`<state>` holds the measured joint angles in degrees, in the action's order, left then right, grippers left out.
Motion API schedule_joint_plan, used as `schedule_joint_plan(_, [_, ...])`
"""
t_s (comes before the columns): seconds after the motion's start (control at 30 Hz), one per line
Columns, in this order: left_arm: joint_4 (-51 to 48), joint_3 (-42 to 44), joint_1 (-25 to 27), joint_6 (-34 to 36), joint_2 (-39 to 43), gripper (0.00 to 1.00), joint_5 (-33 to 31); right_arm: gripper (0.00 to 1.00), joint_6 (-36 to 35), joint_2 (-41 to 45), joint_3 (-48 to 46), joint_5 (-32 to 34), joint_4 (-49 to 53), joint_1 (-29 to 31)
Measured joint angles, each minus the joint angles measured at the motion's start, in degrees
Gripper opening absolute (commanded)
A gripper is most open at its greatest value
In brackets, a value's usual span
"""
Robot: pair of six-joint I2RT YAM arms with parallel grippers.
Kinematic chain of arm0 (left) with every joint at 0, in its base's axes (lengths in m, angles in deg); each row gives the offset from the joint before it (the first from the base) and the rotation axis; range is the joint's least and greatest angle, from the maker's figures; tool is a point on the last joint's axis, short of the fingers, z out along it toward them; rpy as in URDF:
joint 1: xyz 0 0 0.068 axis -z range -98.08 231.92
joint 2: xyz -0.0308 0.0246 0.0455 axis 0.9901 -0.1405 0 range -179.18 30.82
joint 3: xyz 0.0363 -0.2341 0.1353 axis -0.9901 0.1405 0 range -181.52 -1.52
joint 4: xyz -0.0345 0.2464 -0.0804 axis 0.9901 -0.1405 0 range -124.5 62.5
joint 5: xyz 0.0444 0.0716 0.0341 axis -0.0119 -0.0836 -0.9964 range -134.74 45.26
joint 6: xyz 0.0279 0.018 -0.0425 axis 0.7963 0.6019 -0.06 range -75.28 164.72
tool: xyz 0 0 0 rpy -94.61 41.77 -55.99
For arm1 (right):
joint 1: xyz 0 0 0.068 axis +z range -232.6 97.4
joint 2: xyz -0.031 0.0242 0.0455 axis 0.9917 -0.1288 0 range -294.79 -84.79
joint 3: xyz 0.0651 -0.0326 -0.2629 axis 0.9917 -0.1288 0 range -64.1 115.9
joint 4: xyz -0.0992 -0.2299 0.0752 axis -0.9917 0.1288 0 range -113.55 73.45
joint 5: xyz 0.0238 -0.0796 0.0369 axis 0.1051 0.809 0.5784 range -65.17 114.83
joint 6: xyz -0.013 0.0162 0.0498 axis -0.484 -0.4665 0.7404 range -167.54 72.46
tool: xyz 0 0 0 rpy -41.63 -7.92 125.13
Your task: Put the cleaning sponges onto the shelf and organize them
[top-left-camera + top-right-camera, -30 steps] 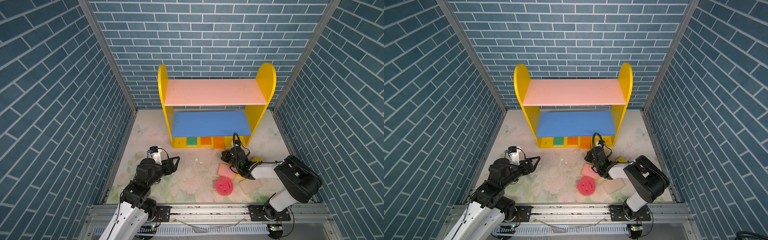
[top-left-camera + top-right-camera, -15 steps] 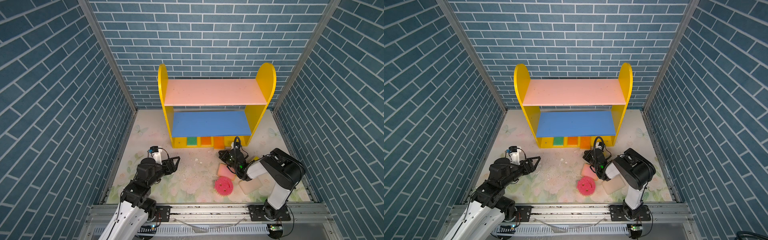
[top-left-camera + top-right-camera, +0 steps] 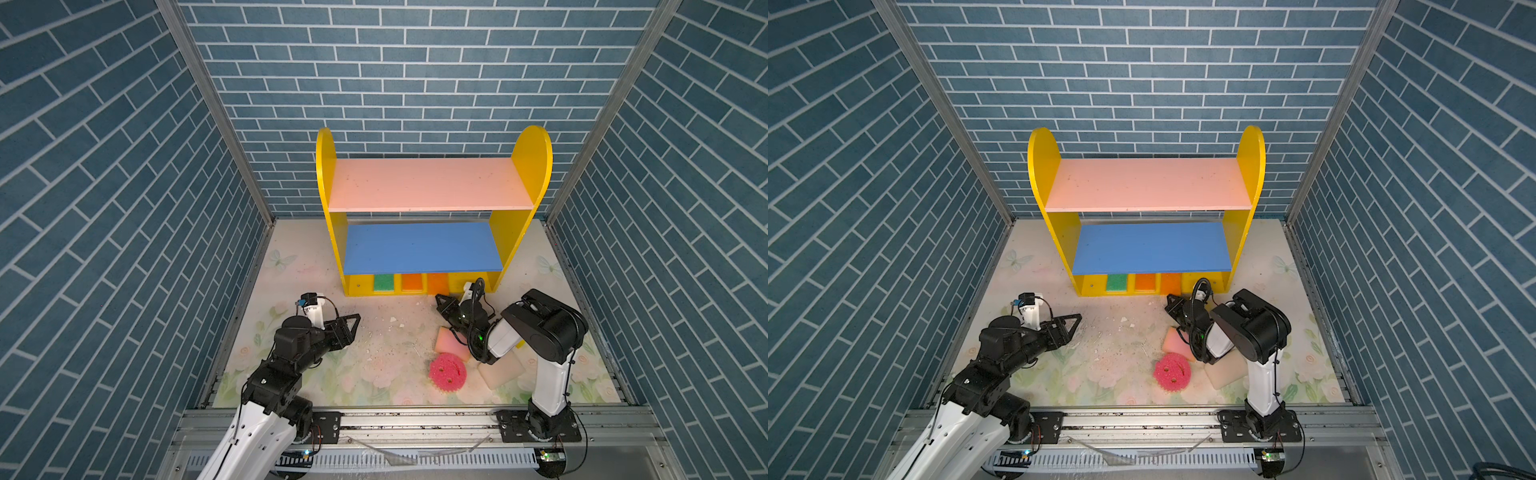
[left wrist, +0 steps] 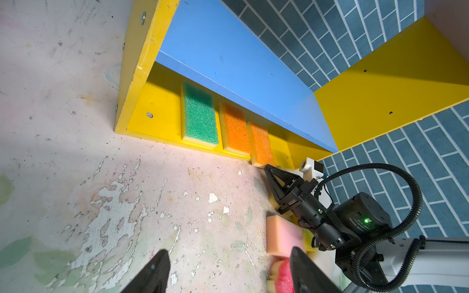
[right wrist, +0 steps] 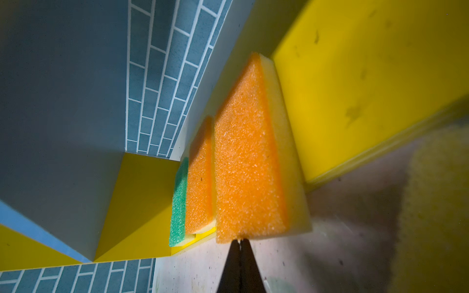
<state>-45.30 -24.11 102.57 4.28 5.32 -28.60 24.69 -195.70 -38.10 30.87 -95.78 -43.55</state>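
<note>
The shelf stands at the back. On its yellow base lie a green sponge, an orange sponge and a second orange sponge, which overhangs the front edge. My right gripper is shut and empty, its tips against that sponge's near end. My left gripper hovers open and empty over the floor at the left. On the floor lie a pink-cream block, a round pink sponge and a cream block.
A yellow sponge peeks out from under the right arm. The right arm's raised elbow stands to the right of the loose sponges. Brick-patterned walls close in both sides and the back. The shelf's pink board and blue board carry nothing.
The right arm's elbow has swung up and to the left, and its shut gripper has moved slightly left and towards the shelf base. The left arm has not moved.
</note>
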Motion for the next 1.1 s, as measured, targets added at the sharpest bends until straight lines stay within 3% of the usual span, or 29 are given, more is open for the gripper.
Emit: schedule_joint_plan(1.1, [-0.76,0.02,0.00,0.17,0.07,0.76,-0.02,0.00,0.37,2.45,4.87,4.15,12.33,-0.44])
